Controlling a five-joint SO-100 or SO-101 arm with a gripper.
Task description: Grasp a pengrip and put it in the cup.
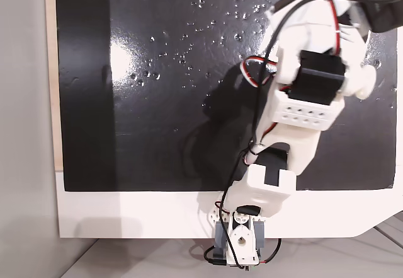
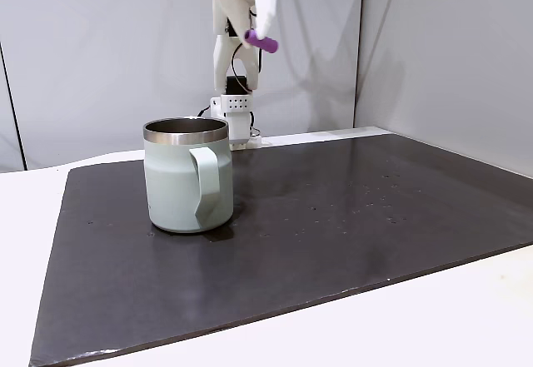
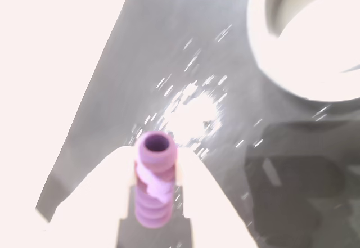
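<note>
Wrist view overexposed, blurry; mat glare.

A dark speckled mat lies on a white table.

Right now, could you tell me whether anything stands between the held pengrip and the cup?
Nothing visible does. The pengrip is clamped in the gripper high above the mat, and the cup stands open-topped below with bare mat around it.

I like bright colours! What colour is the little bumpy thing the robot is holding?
Purple. The pen grip shows best in the wrist view, held in the end effector.
</note>
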